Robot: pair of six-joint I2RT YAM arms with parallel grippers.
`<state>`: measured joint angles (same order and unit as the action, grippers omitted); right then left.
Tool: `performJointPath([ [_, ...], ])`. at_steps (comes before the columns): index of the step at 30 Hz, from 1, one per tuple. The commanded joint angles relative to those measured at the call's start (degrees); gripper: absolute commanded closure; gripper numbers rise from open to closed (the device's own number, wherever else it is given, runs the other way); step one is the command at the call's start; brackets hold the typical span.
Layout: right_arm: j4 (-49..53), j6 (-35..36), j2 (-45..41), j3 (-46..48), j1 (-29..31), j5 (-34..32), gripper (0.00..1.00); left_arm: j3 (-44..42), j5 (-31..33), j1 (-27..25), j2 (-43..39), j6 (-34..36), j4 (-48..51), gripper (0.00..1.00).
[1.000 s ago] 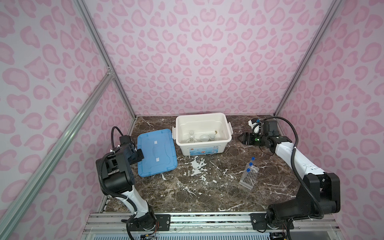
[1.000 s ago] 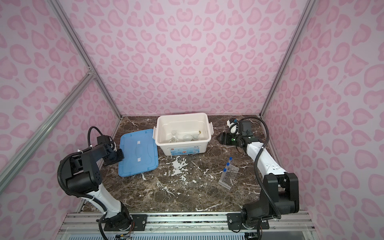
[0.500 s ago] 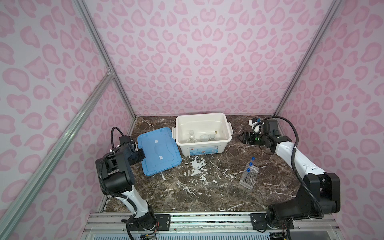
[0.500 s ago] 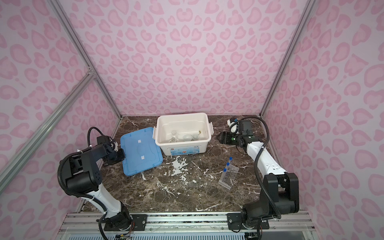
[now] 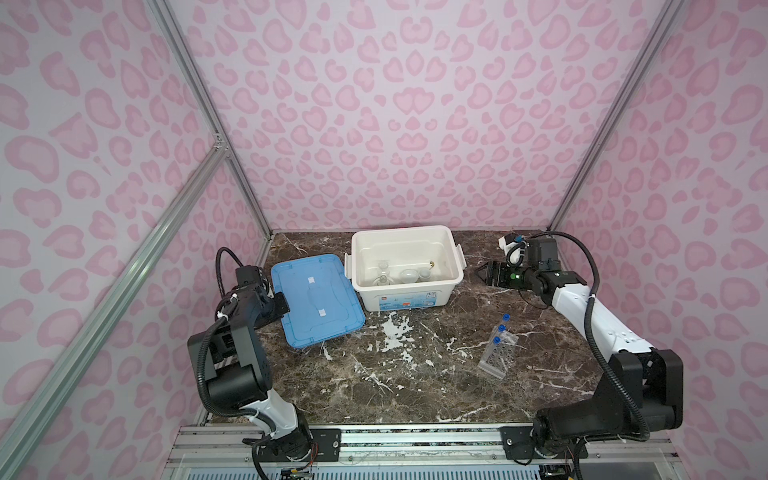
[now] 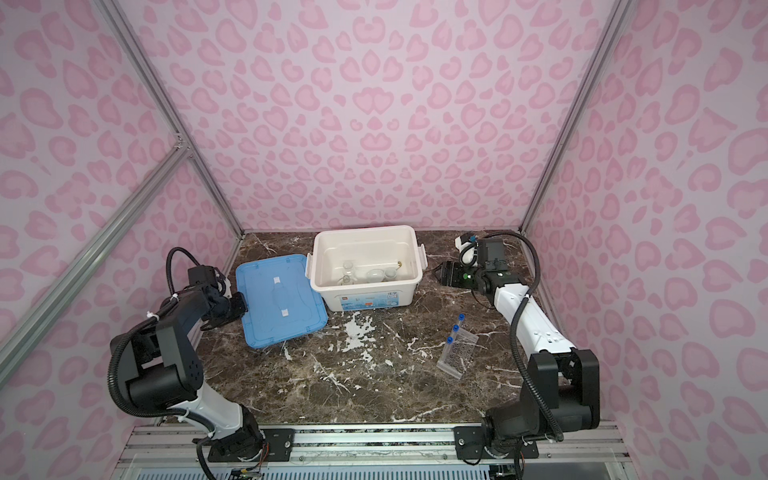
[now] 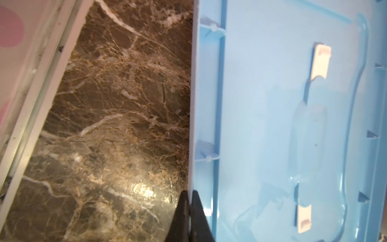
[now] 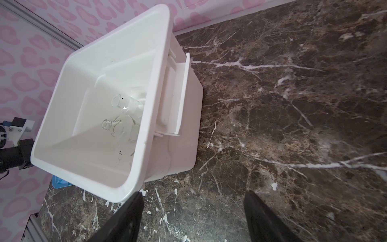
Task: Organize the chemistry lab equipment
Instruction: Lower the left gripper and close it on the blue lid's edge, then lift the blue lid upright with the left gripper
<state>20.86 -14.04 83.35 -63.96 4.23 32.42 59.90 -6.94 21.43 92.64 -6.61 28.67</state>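
The left claw [image 7: 189, 193] pinches the lid [image 5: 311, 299] edge, the right claw [image 8: 193, 193] gapes wide; the rack [image 5: 498, 353], lower right, looks light and slippery: take its long sides.

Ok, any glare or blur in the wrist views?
Left wrist view: strong glare on the marble table near the left pincer, blue lid slightly soft. Right wrist view: glass flasks nearly vanish against the bright white box; right pincer out of focus.

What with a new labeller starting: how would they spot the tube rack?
On the marble table, look right of the white storage box, nearer the front. The clear perforated tube rack sits alone; three blue-capped test tubes along one edge mark it out.
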Motion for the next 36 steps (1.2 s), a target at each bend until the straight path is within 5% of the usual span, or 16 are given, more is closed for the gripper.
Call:
performJointPath([
  [1, -1.1, -0.7, -0.1, -0.4, 0.7, 0.9, 0.23, 1.6, 1.4, 0.1, -2.7, -2.5, 0.3, 0.96],
  [28, 0.2, -4.2, -0.3, -6.1, 6.3, -3.8, 0.23, 9.0, 12.0, -0.5, -25.9, -4.8, -2.1, 0.96],
  [36, -3.1, -4.3, 1.0, -7.7, 7.9, -2.0, 0.22, 13.7, 12.7, -6.1, -28.1, -4.9, -3.3, 0.96],
])
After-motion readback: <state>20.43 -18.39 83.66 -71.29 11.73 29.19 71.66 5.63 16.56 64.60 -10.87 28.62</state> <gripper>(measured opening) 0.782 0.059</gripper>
